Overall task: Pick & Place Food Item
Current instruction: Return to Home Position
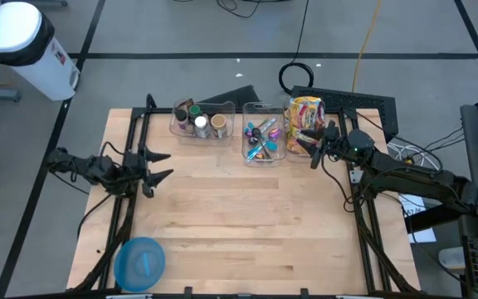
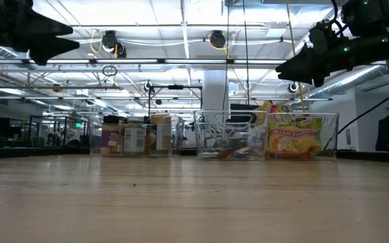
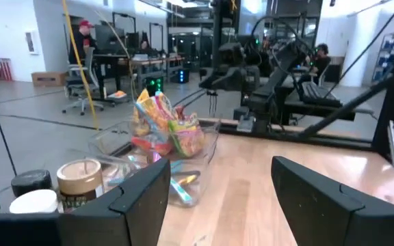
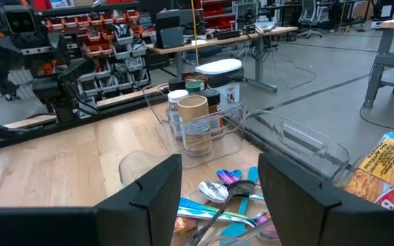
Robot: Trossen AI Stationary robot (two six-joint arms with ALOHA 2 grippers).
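Observation:
The food items are bright yellow and red snack bags (image 1: 305, 116) standing in a clear bin (image 2: 301, 137) at the table's far edge, right of centre. They also show in the left wrist view (image 3: 166, 124) and the right wrist view (image 4: 383, 171). My right gripper (image 1: 313, 150) hovers open above the table at that bin's near edge, pointing level toward the table's left; nothing is between its fingers (image 4: 219, 164). My left gripper (image 1: 166, 165) hangs open over the table's left side, well above the wood, pointing toward the bins (image 3: 221, 167).
A clear bin of jars and cans (image 1: 199, 122) and a clear bin of utensils (image 1: 262, 139) stand left of the snack bin. A blue plate (image 1: 139, 262) lies at the near left corner. Bare wood (image 1: 247, 216) spans the table's middle. A black panel lies behind the bins.

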